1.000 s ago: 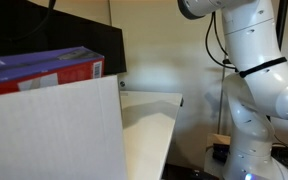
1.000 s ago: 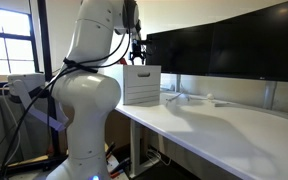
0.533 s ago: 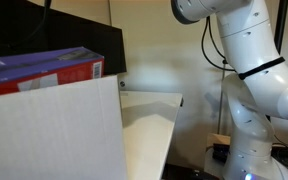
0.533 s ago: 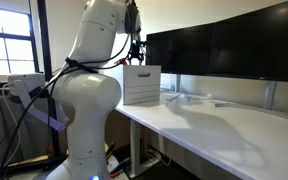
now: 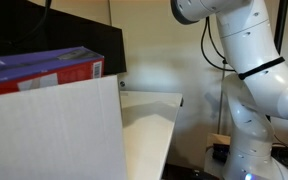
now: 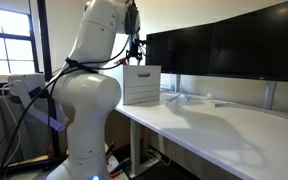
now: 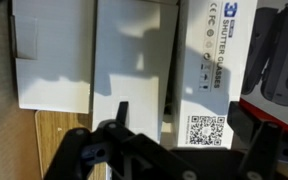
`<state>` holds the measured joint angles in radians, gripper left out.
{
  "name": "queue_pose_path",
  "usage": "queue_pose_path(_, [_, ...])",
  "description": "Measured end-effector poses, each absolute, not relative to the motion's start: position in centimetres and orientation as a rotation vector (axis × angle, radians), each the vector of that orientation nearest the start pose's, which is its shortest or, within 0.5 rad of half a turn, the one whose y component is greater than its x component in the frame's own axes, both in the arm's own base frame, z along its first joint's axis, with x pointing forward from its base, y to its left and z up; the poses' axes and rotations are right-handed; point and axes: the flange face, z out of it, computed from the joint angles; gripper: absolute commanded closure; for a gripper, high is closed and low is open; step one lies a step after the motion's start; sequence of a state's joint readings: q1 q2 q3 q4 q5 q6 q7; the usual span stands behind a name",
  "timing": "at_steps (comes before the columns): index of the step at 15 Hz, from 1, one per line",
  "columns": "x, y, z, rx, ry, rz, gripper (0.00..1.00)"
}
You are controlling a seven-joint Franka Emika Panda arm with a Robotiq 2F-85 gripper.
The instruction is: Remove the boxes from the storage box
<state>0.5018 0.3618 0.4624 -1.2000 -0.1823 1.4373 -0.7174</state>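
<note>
**Surfaces as I see them from the controls**

The storage box [image 5: 54, 135] has matt, off-white walls with a faint ribbed texture, like corrugated board. The red and purple carton [image 5: 44, 72] looks like printed card with a slight sheen. In my wrist view the white cartons [image 7: 129, 55] are smooth, matt card, one carrying crisp black print. Beside them I see a wood-grain patch [image 7: 59, 135], pale and satin. My gripper [image 7: 169, 145] is matt black; plastic or metal, I cannot tell. The counter [image 6: 224, 125] is smooth and white with a soft sheen. The arm [image 5: 254, 60] wears glossy white plastic shells.
</note>
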Motion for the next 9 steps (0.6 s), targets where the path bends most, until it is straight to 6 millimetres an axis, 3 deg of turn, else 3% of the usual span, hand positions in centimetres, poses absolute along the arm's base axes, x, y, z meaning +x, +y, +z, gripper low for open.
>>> queue_pose_path(9, [40.8,47.6,57.4,2.172,2.369,-0.314,0.00])
